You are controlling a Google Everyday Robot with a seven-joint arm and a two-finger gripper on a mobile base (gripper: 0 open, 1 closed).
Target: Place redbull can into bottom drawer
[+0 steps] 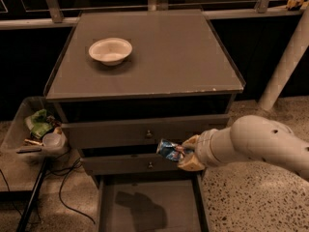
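The redbull can [168, 150] is blue and silver and lies sideways in my gripper [182, 154], in front of the middle drawer. My gripper is shut on the can and reaches in from the right on a thick white arm [256, 144]. The bottom drawer [149, 207] is pulled open below, showing a flat grey floor with the arm's shadow on it. The can hangs above the drawer's back part.
A white bowl [110, 50] sits on the grey cabinet top [159, 57]. Two knobbed drawers [148, 134] are closed. A clear bin [34, 129] with bits of rubbish stands at the left, cables on the floor beside it. A white pole [285, 62] leans at the right.
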